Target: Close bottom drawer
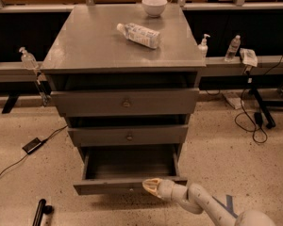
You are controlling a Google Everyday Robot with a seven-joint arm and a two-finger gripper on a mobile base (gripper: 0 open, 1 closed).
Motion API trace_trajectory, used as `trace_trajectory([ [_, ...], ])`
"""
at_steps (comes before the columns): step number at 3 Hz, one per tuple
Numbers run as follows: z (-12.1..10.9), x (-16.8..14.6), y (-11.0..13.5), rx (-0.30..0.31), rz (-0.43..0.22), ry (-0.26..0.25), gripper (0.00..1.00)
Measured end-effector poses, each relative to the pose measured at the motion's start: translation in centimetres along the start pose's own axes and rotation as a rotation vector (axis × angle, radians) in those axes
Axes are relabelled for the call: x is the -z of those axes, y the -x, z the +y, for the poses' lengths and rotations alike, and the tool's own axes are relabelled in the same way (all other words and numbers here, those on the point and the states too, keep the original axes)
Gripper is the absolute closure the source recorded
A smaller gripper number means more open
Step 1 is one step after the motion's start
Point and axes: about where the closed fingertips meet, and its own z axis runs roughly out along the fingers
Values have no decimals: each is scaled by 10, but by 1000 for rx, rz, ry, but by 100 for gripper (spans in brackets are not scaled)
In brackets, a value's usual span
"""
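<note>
The bottom drawer of the grey cabinet is pulled out and looks empty inside. Its flat front panel faces me low in the camera view. My gripper rests against that front panel, right of its middle, at the end of the white arm coming in from the lower right. The knob is just left of the gripper. The middle drawer and the top drawer above are shut.
A plastic bottle lies on the cabinet top, and a white bowl stands behind it. Small bottles stand on side ledges. Cables and a black device lie on the speckled floor at the left.
</note>
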Motion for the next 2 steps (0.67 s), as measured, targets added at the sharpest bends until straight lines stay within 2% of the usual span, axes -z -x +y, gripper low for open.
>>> trace_trajectory([
  [1,6,-15,-9,-12,-36,7,100],
  [2,27,-14,-18,-12,-59,16,100],
])
